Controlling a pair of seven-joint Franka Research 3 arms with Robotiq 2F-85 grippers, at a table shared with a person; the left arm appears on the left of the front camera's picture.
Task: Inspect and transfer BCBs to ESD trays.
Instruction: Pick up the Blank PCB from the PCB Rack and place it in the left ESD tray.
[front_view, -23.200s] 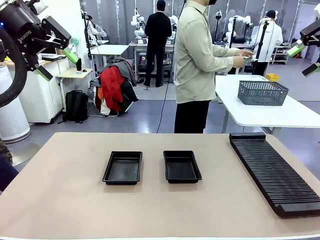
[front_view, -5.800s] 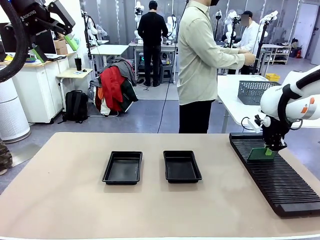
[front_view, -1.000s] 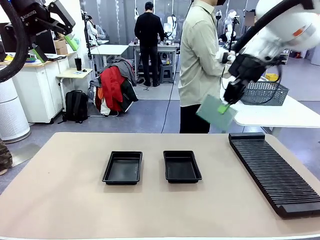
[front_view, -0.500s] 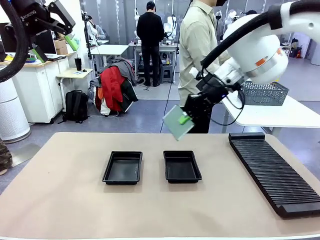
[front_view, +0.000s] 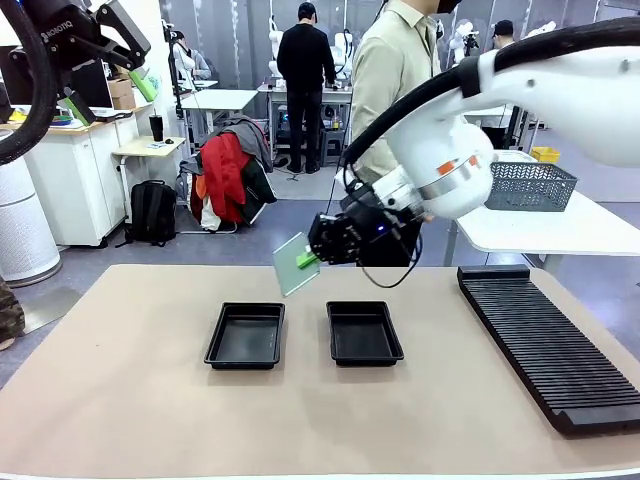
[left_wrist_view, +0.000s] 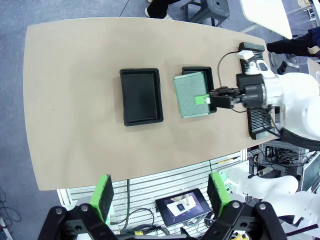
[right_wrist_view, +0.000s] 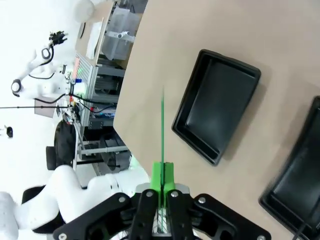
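Your right gripper (front_view: 312, 258) is clamped on one edge of a BCB (front_view: 294, 265). That's centre of the front view, with the board tilted in the air above the ESD trays (front_view: 246, 335) and touching neither. Both trays sit empty mid-table (front_view: 120, 400).

An edge pinch probably keeps both faces bare for inspection. In the right wrist view the board is edge-on, a thin green line rising from the pads. From the left wrist view it hangs partly over the tray nearer the slotted rack (front_view: 550, 345). With the height parallax, I can't tell which tray it's meant for.

Your left gripper (front_view: 112, 95) is parked high at upper left, jaws wide apart and empty. It looks down on the whole table, likely kept clear as an overview.

Next call: level the board before lowering, or a corner catches the flared rim.
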